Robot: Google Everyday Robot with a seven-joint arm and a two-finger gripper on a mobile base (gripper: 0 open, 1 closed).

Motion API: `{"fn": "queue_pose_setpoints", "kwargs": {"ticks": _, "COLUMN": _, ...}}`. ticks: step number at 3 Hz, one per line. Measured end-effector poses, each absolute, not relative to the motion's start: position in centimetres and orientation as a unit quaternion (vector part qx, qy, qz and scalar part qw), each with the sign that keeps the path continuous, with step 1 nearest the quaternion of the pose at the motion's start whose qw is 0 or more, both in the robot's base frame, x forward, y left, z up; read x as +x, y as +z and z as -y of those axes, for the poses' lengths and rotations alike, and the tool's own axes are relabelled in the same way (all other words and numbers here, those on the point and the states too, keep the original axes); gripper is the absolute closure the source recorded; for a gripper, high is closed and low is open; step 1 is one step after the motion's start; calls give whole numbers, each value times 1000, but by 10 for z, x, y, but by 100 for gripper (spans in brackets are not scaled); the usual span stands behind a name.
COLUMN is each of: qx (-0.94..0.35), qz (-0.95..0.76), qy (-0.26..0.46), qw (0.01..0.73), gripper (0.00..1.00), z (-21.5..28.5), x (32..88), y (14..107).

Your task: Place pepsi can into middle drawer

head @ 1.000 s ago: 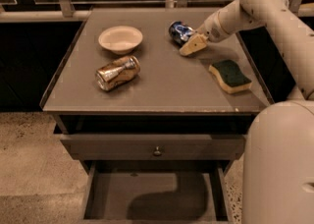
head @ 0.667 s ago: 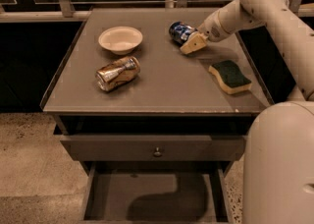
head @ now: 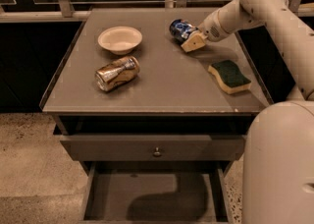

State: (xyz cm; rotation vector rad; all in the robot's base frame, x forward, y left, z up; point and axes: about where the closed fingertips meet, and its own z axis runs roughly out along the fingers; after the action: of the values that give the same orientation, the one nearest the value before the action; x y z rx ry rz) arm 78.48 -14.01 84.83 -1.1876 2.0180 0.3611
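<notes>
The pepsi can (head: 179, 28), dark blue with white and red marks, lies on its side toward the back of the grey tabletop (head: 162, 85), just right of centre. My gripper (head: 191, 42) is right against the can's near-right side, at the end of my white arm, which reaches in from the right. It grips the can. The middle drawer (head: 147, 193) is pulled open below the table front, and its flat grey floor holds nothing but the arm's shadow.
A beige bowl (head: 119, 39) sits at the back left. A gold-brown can (head: 117, 73) lies on its side left of centre. A green-and-yellow sponge (head: 229, 75) lies at the right. The knobbed top drawer (head: 157, 152) is closed. My white body (head: 279, 164) fills the lower right.
</notes>
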Motion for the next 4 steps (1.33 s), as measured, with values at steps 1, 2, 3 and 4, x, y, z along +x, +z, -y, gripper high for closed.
{"fn": "queue_pose_setpoints", "kwargs": {"ticks": 1, "qx": -498, "qz": -767, "qy": 165, "qw": 370, "gripper": 100, "z": 137, "x": 762, "y": 858}}
{"fn": "queue_pose_setpoints", "kwargs": {"ticks": 2, "qx": -538, "qz": -752, "qy": 184, "qw": 334, "gripper": 100, "z": 151, "x": 705, "y": 884}}
{"fn": "queue_pose_setpoints", "kwargs": {"ticks": 3, "qx": -553, "qz": -743, "qy": 212, "qw": 313, "gripper": 100, "z": 162, "x": 645, "y": 913}}
{"fn": "queue_pose_setpoints", "kwargs": {"ticks": 4, "qx": -555, "qz": -733, "qy": 227, "qw": 323, "gripper": 100, "z": 166, "x": 589, "y": 936}}
